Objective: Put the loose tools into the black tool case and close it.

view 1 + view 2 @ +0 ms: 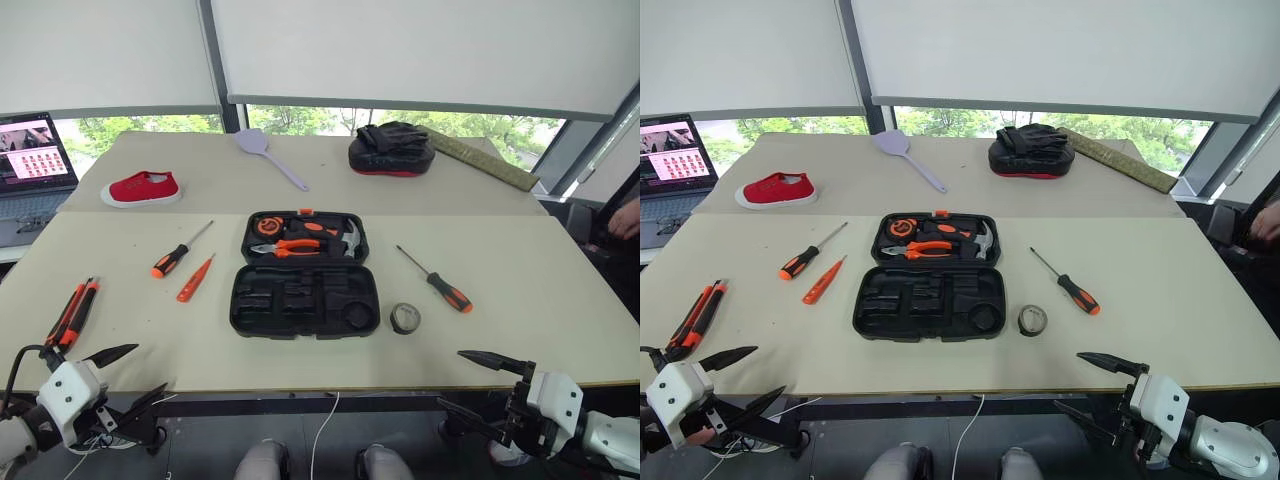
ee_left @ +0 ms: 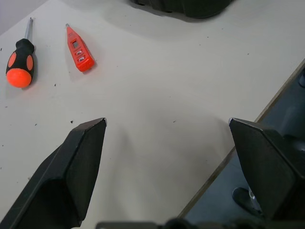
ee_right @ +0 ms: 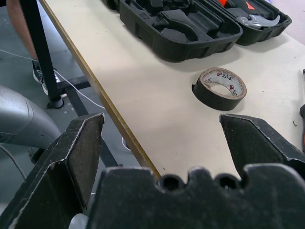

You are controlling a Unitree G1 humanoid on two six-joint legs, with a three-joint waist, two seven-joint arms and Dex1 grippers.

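So the job has hardly begun. The flat black plastic tool case (image 1: 305, 272) lies wide open in the middle of the pale desk (image 1: 530, 300), with pliers and maybe a hammer in its far half. Left out are two orange-handled screwdrivers (image 1: 180, 254), one to its left and one to its right, a small orange voltage tester on the left, a small dark tape roll (image 1: 405, 318) just beside it, and long orange-and-black tools (image 1: 73, 312) near the left edge. The left claw (image 1: 125, 375) and right claw (image 1: 478, 385) wait at the near edge, fingers wide apart, holding nothing.
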